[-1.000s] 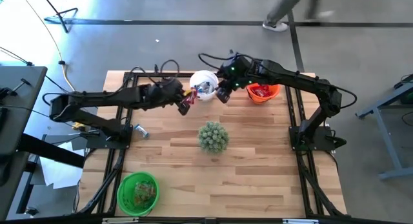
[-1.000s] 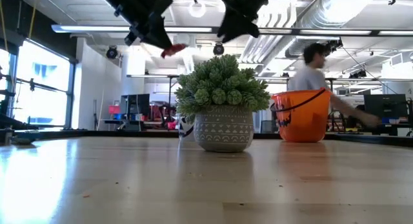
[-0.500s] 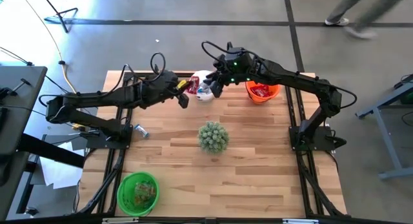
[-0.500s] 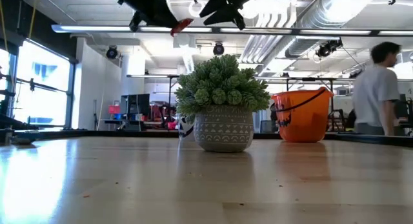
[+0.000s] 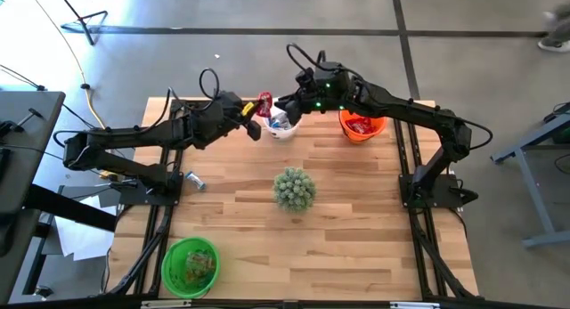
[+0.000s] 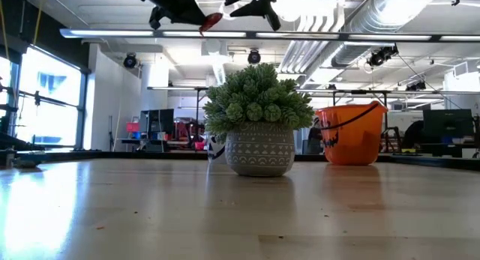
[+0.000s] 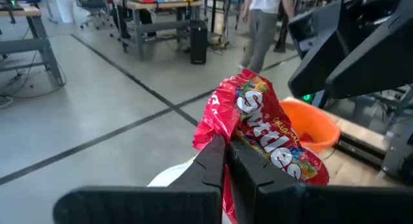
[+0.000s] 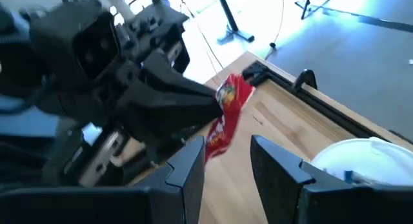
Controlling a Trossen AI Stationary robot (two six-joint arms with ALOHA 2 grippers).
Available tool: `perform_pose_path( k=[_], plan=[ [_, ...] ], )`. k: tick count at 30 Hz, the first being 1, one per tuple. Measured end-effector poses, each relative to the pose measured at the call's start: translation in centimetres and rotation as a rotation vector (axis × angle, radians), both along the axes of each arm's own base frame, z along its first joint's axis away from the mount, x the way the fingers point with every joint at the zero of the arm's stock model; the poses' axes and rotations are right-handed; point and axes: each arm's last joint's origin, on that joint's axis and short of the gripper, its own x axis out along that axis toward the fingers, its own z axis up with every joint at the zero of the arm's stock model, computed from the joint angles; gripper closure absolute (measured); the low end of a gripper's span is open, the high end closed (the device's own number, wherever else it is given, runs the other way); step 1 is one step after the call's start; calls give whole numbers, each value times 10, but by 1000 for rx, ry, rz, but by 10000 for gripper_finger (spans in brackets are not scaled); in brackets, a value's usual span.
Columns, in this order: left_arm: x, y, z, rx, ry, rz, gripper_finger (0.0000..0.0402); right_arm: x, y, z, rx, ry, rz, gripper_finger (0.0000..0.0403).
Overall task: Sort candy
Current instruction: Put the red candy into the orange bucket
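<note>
A red Skittles packet (image 7: 268, 137) is clamped between the fingers of the left gripper (image 5: 253, 124), held in the air just beside the white bucket (image 5: 283, 124) near the table's far edge. "Skittles" is read in white letters on the packet in the left wrist view; a smaller word above it is too small to tell. The same packet is seen in the high view (image 5: 264, 104) and, from the other arm's camera, as a crumpled red wrapper (image 8: 227, 112) at the tip of the left fingers.

The right gripper (image 5: 287, 105) is held above the white bucket, facing the left one, close to the packet but apart from it. Its two fingers (image 8: 189, 167) are spread with a clear gap between them and nothing is held.

More candy is seen in the white bucket, blue-and-white wrappers (image 5: 282, 123). Red packets (image 5: 361, 126) lie in the orange bucket (image 5: 378, 126), just right of the white one. Small pieces (image 5: 192, 266) fill the green bucket (image 5: 172, 256) at the table's near left corner. A potted green plant (image 5: 294, 189) stands at mid-table (image 5: 356, 229). A person (image 7: 261, 20) is seen in the room beyond.
</note>
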Motion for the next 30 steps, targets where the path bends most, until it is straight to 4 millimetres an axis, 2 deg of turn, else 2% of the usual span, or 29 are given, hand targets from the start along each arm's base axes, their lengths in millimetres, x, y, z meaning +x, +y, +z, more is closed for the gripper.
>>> perform_pose_path(
  k=[7,30],
  plan=[
    [1,0,4,33,-19,-5,401,1,-1,4,31,-53,-55,281],
    [3,-5,9,48,-64,-29,401,5,-2,9,54,-125,-65,281]
  ],
)
